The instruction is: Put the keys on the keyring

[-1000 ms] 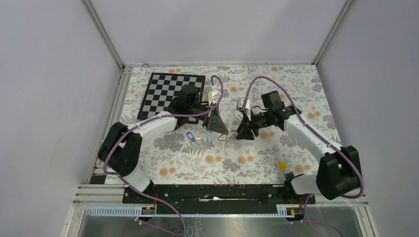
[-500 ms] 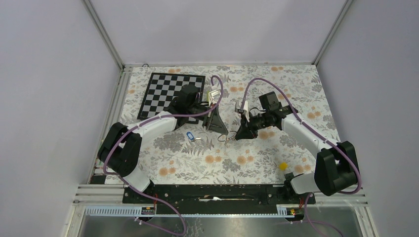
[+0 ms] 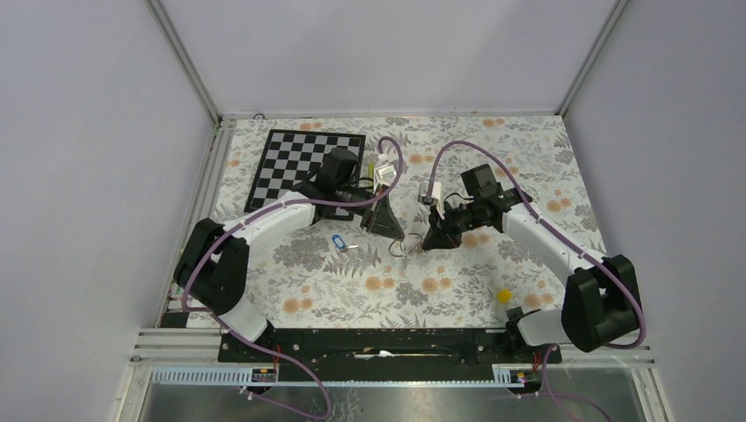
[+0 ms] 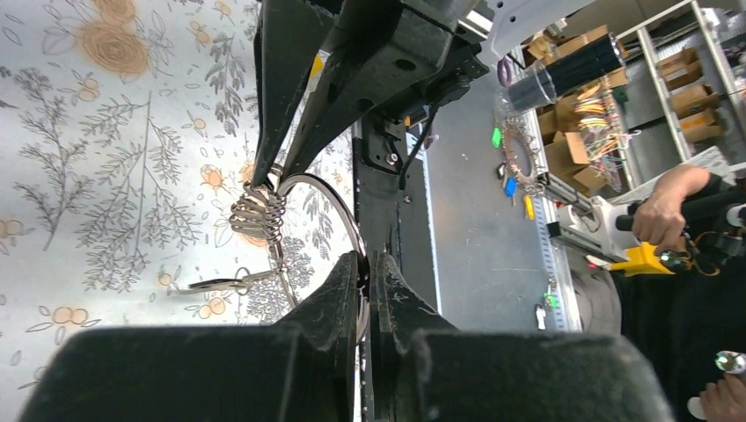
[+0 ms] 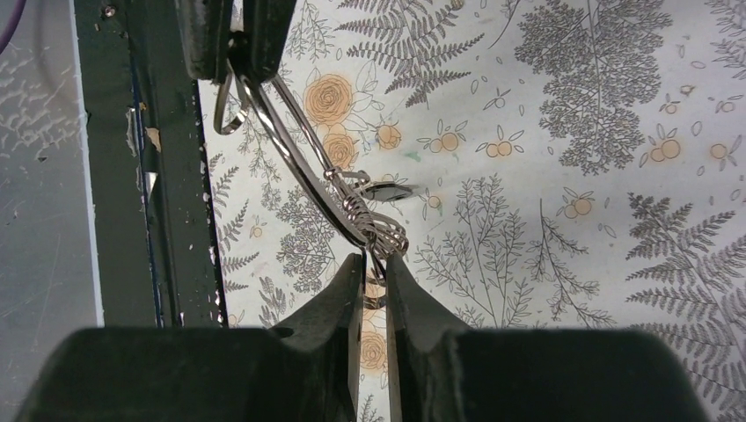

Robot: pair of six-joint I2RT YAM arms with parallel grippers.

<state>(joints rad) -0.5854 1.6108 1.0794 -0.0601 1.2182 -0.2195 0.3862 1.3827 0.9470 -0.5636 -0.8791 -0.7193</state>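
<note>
Our left pincer (image 4: 362,264) is clamped tight on the wire of the keyring (image 4: 258,214), at the centre of the top view. Our right pincer (image 5: 373,264) pinches the same ring from the opposite side, its fingers almost closed. The blue-headed key (image 3: 336,243) lies on the desk (image 3: 457,290), left of both.
</note>
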